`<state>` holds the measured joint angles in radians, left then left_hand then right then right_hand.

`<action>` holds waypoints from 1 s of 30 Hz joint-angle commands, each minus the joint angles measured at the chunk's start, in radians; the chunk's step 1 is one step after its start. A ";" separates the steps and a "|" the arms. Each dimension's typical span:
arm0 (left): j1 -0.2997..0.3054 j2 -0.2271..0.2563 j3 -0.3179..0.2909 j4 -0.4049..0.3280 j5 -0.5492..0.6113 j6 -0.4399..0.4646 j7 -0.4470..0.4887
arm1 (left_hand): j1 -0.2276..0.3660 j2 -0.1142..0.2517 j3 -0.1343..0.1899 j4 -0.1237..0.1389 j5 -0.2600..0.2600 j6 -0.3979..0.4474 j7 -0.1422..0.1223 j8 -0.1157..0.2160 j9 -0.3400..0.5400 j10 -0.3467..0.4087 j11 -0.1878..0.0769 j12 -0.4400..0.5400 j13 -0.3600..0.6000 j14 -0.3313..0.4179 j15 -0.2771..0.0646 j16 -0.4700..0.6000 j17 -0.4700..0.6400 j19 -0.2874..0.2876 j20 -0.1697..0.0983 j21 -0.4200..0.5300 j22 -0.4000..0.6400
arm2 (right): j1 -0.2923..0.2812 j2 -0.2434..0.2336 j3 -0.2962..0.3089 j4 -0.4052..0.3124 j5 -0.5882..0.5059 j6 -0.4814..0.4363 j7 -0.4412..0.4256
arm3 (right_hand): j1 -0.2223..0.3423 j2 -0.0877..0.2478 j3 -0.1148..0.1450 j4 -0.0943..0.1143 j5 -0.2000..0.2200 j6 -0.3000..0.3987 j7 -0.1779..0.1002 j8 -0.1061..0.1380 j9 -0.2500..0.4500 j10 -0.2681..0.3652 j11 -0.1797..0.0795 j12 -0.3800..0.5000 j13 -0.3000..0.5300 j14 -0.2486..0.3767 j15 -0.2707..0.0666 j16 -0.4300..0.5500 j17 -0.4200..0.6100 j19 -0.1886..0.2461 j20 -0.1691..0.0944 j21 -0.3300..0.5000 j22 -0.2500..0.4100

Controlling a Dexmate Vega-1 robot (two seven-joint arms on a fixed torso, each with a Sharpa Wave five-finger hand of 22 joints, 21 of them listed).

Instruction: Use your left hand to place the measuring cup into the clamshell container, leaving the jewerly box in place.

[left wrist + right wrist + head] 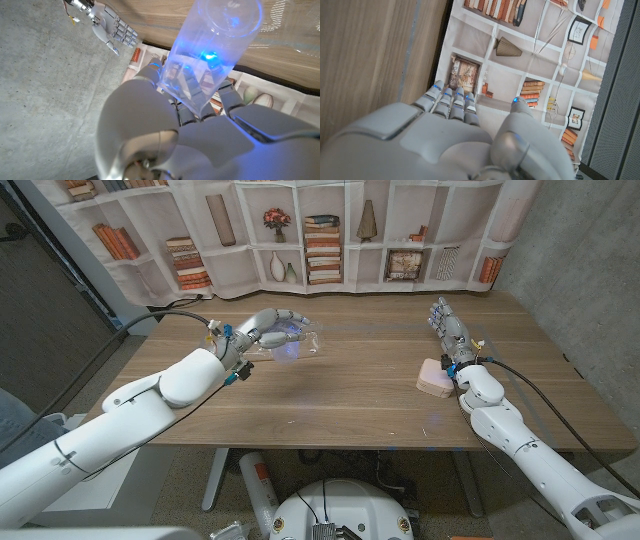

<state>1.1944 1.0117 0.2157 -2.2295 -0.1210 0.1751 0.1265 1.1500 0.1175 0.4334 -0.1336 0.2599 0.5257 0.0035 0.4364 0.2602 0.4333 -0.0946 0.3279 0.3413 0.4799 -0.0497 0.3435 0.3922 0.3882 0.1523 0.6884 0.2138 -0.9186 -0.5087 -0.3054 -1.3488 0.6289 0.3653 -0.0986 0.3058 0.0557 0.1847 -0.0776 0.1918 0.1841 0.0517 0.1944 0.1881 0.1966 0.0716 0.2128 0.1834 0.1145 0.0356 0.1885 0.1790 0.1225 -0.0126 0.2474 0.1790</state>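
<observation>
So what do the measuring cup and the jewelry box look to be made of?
Measuring cup: looks like clear, glossy plastic; the left robot hand gripping it shows through its wall, and blue light glints off it. Jewelry box: pale pink with a matte, soft-looking surface and rounded corners, possibly fabric or leatherette; too small to be sure.

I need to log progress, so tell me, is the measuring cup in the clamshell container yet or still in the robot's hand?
In hand. The left hand grips the clear measuring cup above the clamshell container.

no readable text, labels or numbers anywhere
</observation>
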 commanded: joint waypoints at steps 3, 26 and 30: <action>-0.049 -0.015 0.026 0.051 -0.005 0.008 -0.003 | 0.006 0.011 0.009 -0.002 0.003 0.008 -0.004 0.007 -0.001 0.014 -0.003 -0.004 0.006 0.011 -0.003 -0.004 0.003 -0.004 -0.002 0.007 -0.001 | 0.009 0.005 -0.004 0.011 -0.003 -0.001 0.000 | 0.000 0.011 0.002 -0.003 -0.001 0.010 0.001 0.004 0.003 0.006 0.000 0.004 0.004 0.011 0.001 0.000 0.004 0.010 -0.001 -0.002 0.004; -0.091 -0.024 0.037 0.131 -0.023 -0.077 -0.020 | -0.003 0.005 0.013 0.000 0.000 0.023 -0.019 0.010 -0.008 0.024 -0.011 -0.007 0.012 0.006 -0.011 -0.011 0.008 -0.028 -0.003 0.012 -0.002 | 0.009 0.005 -0.006 0.003 -0.003 -0.003 0.001 | -0.001 0.012 0.002 -0.005 -0.001 0.011 0.001 0.004 0.003 0.007 0.002 0.004 0.004 0.017 -0.002 0.002 0.004 0.020 -0.005 -0.005 0.004; -0.096 -0.025 0.036 0.137 -0.026 -0.072 -0.020 | -0.003 0.005 0.014 -0.001 0.000 0.025 -0.020 0.011 -0.009 0.026 -0.016 -0.008 0.013 0.006 -0.011 -0.012 0.009 -0.030 -0.003 0.014 -0.002 | 0.009 0.005 -0.008 0.002 -0.004 -0.005 0.001 | -0.001 0.012 0.002 -0.005 -0.001 0.011 0.001 0.004 0.003 0.008 0.002 0.004 0.004 0.019 -0.003 0.002 0.004 0.021 -0.005 -0.006 0.004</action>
<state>1.1136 0.9889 0.2504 -2.1167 -0.1392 0.1095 0.1097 1.1496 0.1177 0.4387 -0.1336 0.2590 0.5416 -0.0126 0.4444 0.2506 0.4520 -0.1024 0.3194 0.3506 0.4851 -0.0446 0.3361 0.3969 0.3626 0.1531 0.6961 0.2088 -0.9102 -0.5032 -0.3101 -1.3404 0.6273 0.3645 -0.0971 0.2925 0.0690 0.1849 -0.0773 0.1918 0.1841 0.0518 0.1944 0.1881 0.1965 0.0716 0.2128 0.1834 0.1273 0.0338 0.1887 0.1790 0.1332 -0.0161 0.2435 0.1789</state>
